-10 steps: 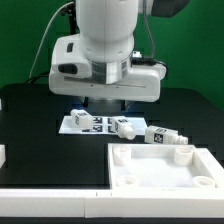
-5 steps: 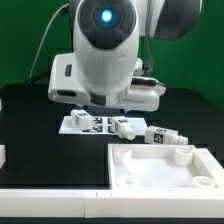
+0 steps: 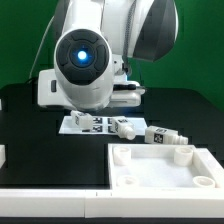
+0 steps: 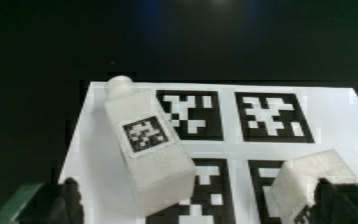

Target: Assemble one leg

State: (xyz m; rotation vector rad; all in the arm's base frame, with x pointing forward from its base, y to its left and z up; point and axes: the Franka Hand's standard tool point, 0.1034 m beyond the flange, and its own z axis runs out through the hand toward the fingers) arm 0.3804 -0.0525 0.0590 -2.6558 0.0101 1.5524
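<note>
Robot's gripper (image 4: 194, 205) hangs wide open, fingers far apart, above a leg (image 4: 137, 140) that lies tag-up across one edge of the marker board (image 4: 247, 115) on the black table (image 4: 51, 60). A second leg (image 4: 311, 182) lies near it on the board. In the exterior view, the white panel (image 3: 165, 165) sits nearer the camera, apart from the board.
</note>
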